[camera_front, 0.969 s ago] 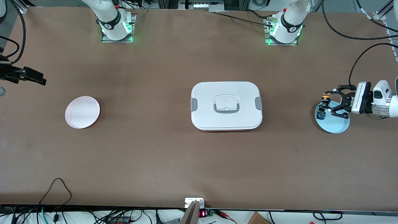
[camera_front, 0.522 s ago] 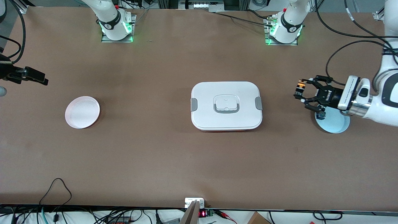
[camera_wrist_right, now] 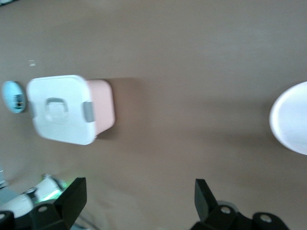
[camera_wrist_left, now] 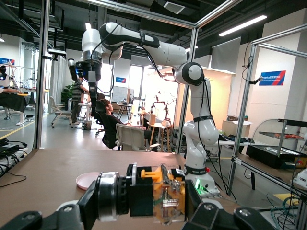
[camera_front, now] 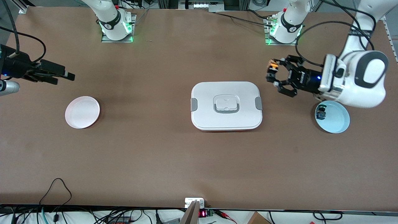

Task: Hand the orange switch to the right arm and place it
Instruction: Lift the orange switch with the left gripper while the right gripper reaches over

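Orange switch [camera_front: 273,66] is pinched in the left gripper [camera_front: 272,77], up over bare table between the lidded box [camera_front: 226,105] and blue plate [camera_front: 337,122], carrying toward the handover, which I'd say needs the wide-open right gripper [camera_front: 63,77], above table near the white plate [camera_front: 82,112], to come meet it.

The pink plate [camera_wrist_right: 291,117] is cut off by the right wrist view's edge. On the blue plate [camera_front: 337,123] lies a small dark part [camera_front: 320,114] — too small to identify — and the right arm [camera_front: 12,67] runs out of frame.
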You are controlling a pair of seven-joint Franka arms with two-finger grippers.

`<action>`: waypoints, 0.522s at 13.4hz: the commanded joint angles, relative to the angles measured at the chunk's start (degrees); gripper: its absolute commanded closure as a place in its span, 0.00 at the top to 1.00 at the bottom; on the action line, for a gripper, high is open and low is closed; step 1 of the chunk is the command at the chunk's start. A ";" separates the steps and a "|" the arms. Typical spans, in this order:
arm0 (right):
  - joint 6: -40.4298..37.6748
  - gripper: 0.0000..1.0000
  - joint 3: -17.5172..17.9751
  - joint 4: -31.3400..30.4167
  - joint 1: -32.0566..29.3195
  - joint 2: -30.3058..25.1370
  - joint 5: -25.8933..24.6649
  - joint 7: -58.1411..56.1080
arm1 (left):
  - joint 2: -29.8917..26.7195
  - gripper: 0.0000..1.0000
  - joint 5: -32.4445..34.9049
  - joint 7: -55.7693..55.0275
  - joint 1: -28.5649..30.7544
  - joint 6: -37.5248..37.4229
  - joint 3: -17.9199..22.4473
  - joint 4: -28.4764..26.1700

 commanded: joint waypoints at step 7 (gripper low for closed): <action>-2.50 1.00 0.11 0.11 6.80 5.37 29.51 -0.39 | -15.54 0.00 -22.82 -2.37 0.84 18.76 -16.17 -13.51</action>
